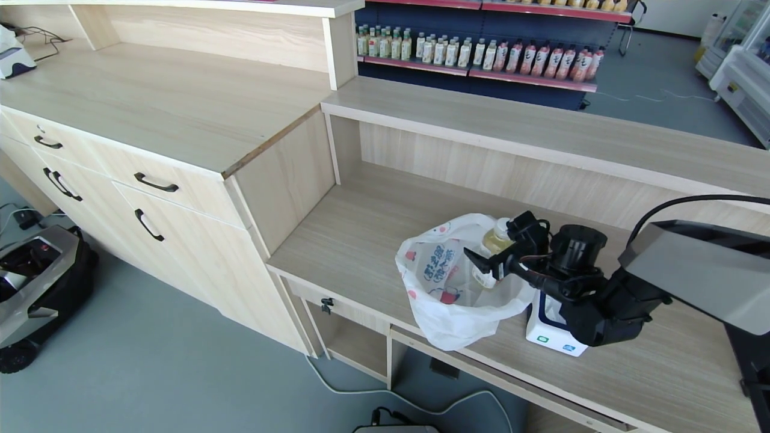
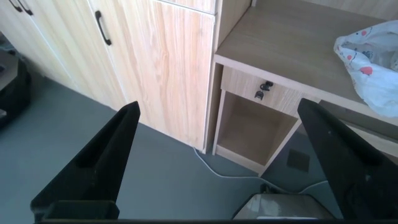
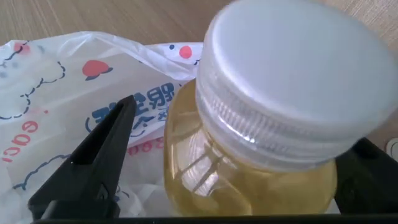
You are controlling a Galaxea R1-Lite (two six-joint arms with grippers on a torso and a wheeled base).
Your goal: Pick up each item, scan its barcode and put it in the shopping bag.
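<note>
Currently the right gripper (image 1: 493, 249) hangs over the mouth of the shopping bag (image 1: 442, 300), jaws spread wide. The bottle (image 3: 249, 180), yellowish liquid with a white cap (image 3: 292, 81), sits between the fingers. In the right wrist view one finger (image 3: 93, 168) stands clear of the bottle, with bag plastic showing in the gap. Contact on the other side: can't tell. The bottle's lower part is down inside the bag, straight below the claw, and the cap is about level with the fingers. The bag is white with red and blue print and stands on the wooden counter (image 1: 361, 228). A white box (image 1: 550, 340) with blue and green marks sits on the counter just beside the bag, under the right wrist.

The left gripper (image 2: 217, 106) is also spread wide, nothing between its fingers, held over grey floor (image 2: 155, 162). The cabinet (image 2: 168, 62) and the counter's open cubby (image 2: 249, 134) are ahead of it, with the bag well beyond.
</note>
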